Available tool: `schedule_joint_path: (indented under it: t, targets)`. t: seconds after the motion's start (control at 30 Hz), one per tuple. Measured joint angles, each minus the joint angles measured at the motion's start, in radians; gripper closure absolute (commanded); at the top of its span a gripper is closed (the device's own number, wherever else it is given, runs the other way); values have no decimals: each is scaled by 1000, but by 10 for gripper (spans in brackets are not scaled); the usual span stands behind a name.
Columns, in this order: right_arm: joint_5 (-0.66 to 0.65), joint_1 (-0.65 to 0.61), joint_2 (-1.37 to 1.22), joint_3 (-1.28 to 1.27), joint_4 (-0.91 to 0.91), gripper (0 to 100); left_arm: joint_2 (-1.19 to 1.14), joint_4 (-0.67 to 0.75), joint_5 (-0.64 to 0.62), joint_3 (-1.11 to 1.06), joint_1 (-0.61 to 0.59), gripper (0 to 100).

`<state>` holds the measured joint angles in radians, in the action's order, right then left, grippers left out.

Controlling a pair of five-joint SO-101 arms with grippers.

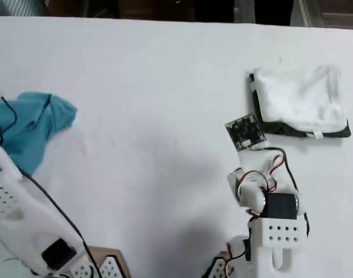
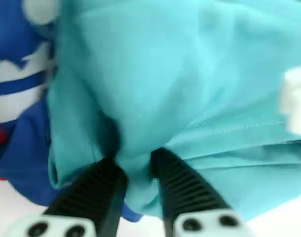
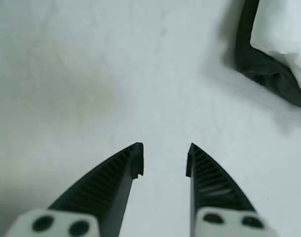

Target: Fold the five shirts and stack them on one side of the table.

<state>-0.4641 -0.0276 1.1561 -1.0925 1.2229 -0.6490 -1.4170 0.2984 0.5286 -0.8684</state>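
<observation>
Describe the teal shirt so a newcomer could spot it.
On the white table, go to the left edge in the high view, opposite the folded stack. The teal shirt lies crumpled there, pinched in the left gripper. Its neighbour, a blue shirt, carries print; this one is plain teal.
</observation>
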Motion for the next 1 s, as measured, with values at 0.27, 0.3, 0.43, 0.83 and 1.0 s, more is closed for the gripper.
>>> schedule_joint_path:
  t: [0.27,0.3,0.43,0.83,1.0]
  targets:
    - [0,0,0,0,-3,847,-2,-9,0,3,5,973]
    - [0,0,0,0,-3,847,-2,-23,0,11,11,973]
    - [0,0,0,0,-18,847,0,-153,0,86,77,973]
    - [0,2,0,-141,-140,845,101,-348,-167,219,450,973]
    - [0,2,0,-245,-226,844,144,-351,-170,219,583,973]
